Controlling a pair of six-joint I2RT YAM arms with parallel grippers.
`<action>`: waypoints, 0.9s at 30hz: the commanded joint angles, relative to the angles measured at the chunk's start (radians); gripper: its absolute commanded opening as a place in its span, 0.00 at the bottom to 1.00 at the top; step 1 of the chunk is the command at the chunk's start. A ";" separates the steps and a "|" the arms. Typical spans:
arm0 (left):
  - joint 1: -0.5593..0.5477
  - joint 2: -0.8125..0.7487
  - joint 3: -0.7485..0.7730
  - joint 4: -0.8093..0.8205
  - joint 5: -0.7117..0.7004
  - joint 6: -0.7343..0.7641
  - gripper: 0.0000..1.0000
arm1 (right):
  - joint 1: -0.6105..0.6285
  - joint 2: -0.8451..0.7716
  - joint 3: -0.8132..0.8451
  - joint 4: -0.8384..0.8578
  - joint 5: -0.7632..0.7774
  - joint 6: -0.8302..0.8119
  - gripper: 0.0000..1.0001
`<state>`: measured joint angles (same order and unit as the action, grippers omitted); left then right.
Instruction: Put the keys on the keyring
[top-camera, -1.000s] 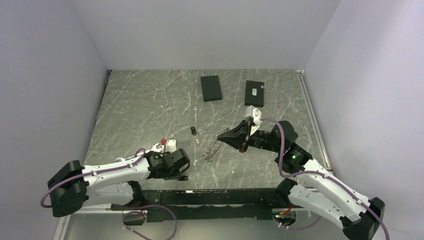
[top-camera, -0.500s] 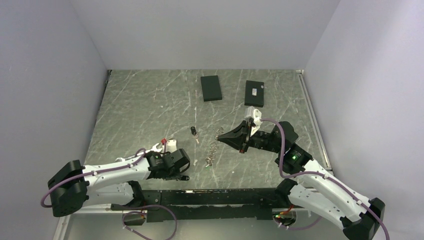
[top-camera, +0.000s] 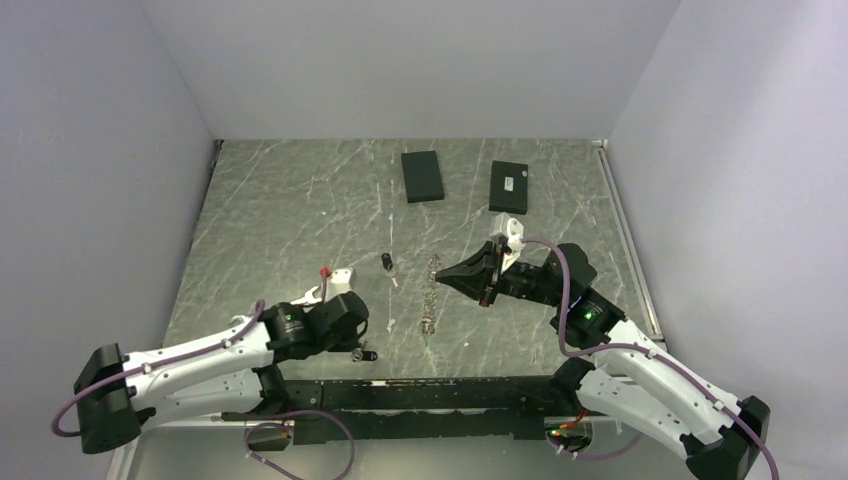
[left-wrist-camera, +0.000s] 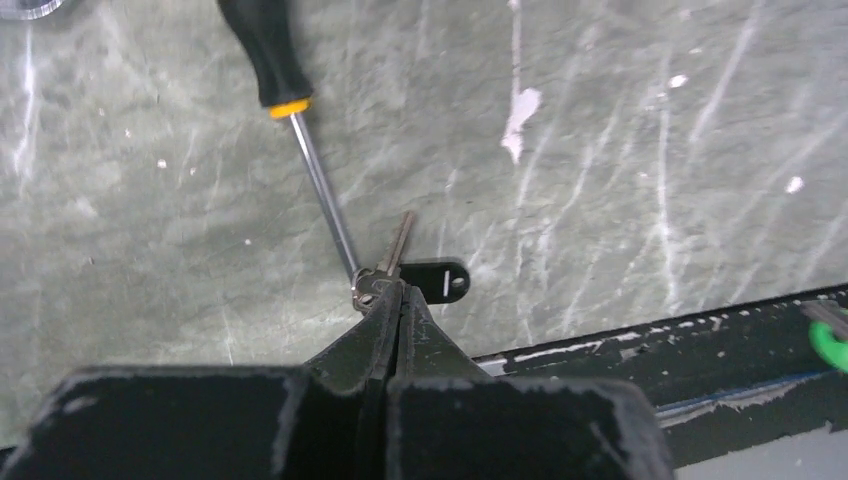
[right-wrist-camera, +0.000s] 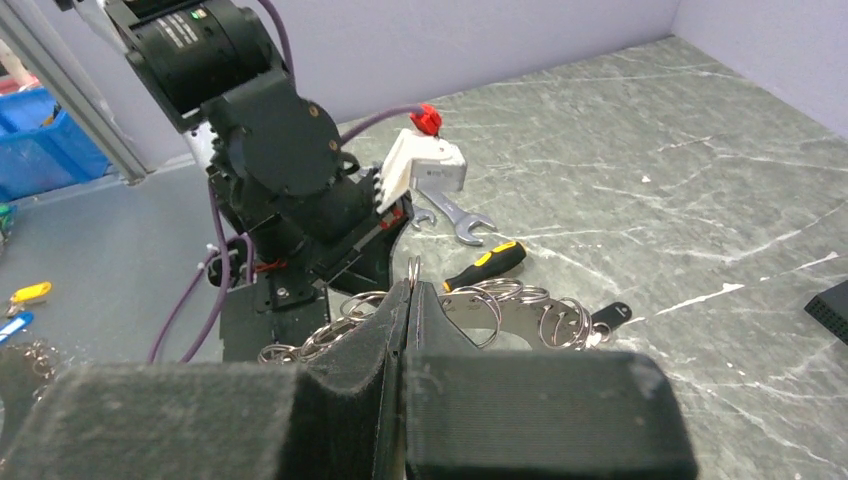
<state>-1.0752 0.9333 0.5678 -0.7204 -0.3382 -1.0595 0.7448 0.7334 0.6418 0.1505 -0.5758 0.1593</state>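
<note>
Top view, right hand: the right hand (top-camera: 447, 275) sits mid-tabletop. The keyring (top-camera: 430, 295) runs from its tip toward the near edge as a line of linked rings.
Top view, left hand: the left hand (top-camera: 355, 345) is down low by the black rail (top-camera: 440, 385) at the near edge, with a black-headed key (top-camera: 368, 355) right at its tip.
Top view, loose key: a loose key (top-camera: 387, 263) lies on the tabletop (top-camera: 270, 220) between the two hands, just left of the keyring.
Top view, writing: the right black box (top-camera: 508, 186) at the far side carries a small white label, too small to read. The left black box (top-camera: 422, 175) is plain.
Top view, room: a broad marbled stretch runs from the loose key to the left wall.
Left wrist, hand: the left hand (left-wrist-camera: 400, 300) has its fingers pressed together with no gap, tips at the black-headed key (left-wrist-camera: 440, 280). Whether they pinch it or only touch it, I cannot tell.
Left wrist, neighbours: the shaft tip of the screwdriver (left-wrist-camera: 270, 50) meets the key at the fingertips.
Left wrist, edge: the black rail (left-wrist-camera: 700, 350) is just beside the key, and a green tag (left-wrist-camera: 828, 345) shows at the frame's right border.
Right wrist, hand: the right hand (right-wrist-camera: 410, 290) is clamped on one upright ring of the keyring (right-wrist-camera: 500, 305), while the other rings hang in the air below the fingertips.
Right wrist, around: the loose key (right-wrist-camera: 610, 315) lies just beside the last ring. The screwdriver (right-wrist-camera: 485, 265) and a wrench (right-wrist-camera: 455, 215) lie beyond, by the left arm (right-wrist-camera: 280, 160).
</note>
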 joint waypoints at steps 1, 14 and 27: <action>-0.005 -0.058 0.064 0.032 -0.056 0.156 0.00 | -0.002 -0.011 0.004 0.065 0.022 -0.002 0.00; -0.005 -0.122 0.186 0.295 0.036 0.760 0.00 | -0.001 0.022 0.002 0.051 0.098 -0.015 0.00; -0.005 -0.002 0.328 -0.322 -0.133 0.245 0.55 | -0.001 0.064 0.013 0.046 0.102 -0.014 0.00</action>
<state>-1.0767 0.8513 0.8600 -0.7029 -0.3977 -0.4801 0.7448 0.7982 0.6342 0.1497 -0.4946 0.1562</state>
